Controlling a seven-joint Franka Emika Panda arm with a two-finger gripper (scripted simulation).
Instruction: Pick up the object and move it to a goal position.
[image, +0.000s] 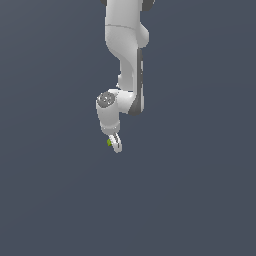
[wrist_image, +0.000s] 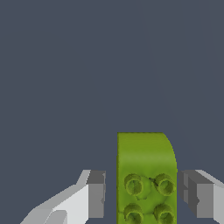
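The object (wrist_image: 146, 175) is a yellow-green block with round studs on top and one rounded corner. In the wrist view it lies between the two fingers of my gripper (wrist_image: 145, 197). One grey pad (wrist_image: 96, 194) stands a small gap away from the block's side. The other pad (wrist_image: 192, 194) is right at the block's opposite side. The jaws stand apart around the block. In the exterior view the object (image: 109, 143) is a tiny green speck beside the white gripper (image: 116, 145), which points down from the arm.
The white arm (image: 127, 55) comes down from the top middle of the exterior view. A plain dark grey-blue surface (image: 200, 200) fills both views. No goal marker shows.
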